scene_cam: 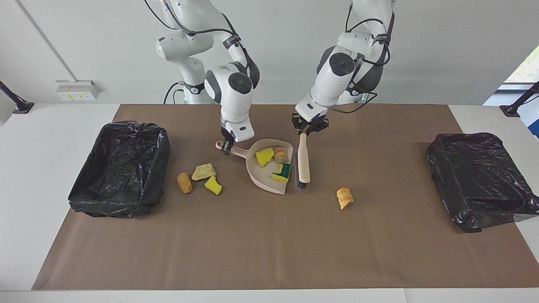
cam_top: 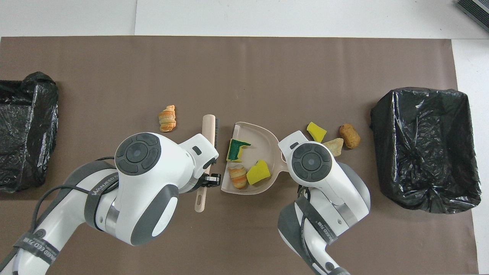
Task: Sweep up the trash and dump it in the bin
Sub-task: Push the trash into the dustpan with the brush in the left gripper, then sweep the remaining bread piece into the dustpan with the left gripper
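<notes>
- Jaws of the right gripper [scene_cam: 227, 145] pinch the pink dustpan [scene_cam: 269, 168] by its handle; the left gripper [scene_cam: 304, 131] pinches the brush [scene_cam: 303, 162] at the pan's open lip.
- Risk: tilting the pan could spill its three scraps [scene_cam: 274, 162].
- Four scraps lie loose mid-surface: three [scene_cam: 200, 179] toward the near bin [scene_cam: 122, 168], a croissant piece [scene_cam: 345, 197] toward the other bin [scene_cam: 478, 179].

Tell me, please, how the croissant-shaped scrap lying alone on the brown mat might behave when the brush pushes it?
The orange-tan croissant-shaped scrap looks small and probably light, so the black bristles of the wooden-handled brush should move it easily. Its curved, ridged body may roll or spin rather than slide straight. It lies apart from the pink plastic dustpan, so it may stray.
</notes>
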Action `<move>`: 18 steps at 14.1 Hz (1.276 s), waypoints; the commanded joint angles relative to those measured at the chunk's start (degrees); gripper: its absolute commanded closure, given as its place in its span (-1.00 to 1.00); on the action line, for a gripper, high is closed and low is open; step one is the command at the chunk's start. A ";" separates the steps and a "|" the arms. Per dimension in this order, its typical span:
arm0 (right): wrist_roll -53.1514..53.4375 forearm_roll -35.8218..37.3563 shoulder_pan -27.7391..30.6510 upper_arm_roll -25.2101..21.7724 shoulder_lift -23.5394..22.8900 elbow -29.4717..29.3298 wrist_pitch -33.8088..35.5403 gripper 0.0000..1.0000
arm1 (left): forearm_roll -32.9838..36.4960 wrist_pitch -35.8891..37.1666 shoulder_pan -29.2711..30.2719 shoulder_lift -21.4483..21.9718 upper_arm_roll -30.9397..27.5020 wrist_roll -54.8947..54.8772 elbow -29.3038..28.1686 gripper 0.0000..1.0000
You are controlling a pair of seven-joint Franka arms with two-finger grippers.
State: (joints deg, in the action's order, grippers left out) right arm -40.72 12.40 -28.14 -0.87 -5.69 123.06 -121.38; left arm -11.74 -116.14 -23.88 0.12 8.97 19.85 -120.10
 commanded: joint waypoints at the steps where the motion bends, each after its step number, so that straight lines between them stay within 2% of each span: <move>1: 1.08 0.43 0.63 0.34 0.15 0.69 -1.14 1.00 | 6.00 2.06 3.56 -0.65 0.26 -0.60 1.36 1.00; 3: 1.08 0.43 0.63 0.34 0.15 0.69 -1.14 1.00 | 10.66 1.19 7.60 -1.35 0.26 -3.13 1.89 1.00; 7: 1.17 0.43 0.72 0.34 0.15 0.69 -1.23 1.00 | 15.50 0.22 17.62 -5.21 0.26 -17.25 5.84 1.00; 9: 1.17 0.43 0.72 0.34 0.15 0.69 -1.14 1.00 | 19.37 -2.32 20.18 -7.85 0.26 -20.54 6.46 1.00; 11: 1.17 0.43 0.72 0.34 0.15 0.69 -1.14 1.00 | 20.00 -4.35 23.16 -10.66 0.34 -24.22 7.33 1.00; 15: 1.17 0.43 0.72 0.34 0.15 0.69 -1.23 1.00 | 18.86 -3.92 21.26 -12.78 0.96 -28.81 7.08 1.00; 18: 1.17 0.43 0.98 0.34 0.15 0.77 -1.14 1.00 | 10.36 -3.83 17.04 -11.64 1.05 -28.73 5.06 1.00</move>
State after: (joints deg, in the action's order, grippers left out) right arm -40.72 12.40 -28.08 -0.87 -5.69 123.07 -121.38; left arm 2.36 -120.58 -4.13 -12.17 10.41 -8.39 -114.15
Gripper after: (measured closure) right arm 0.678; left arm 0.736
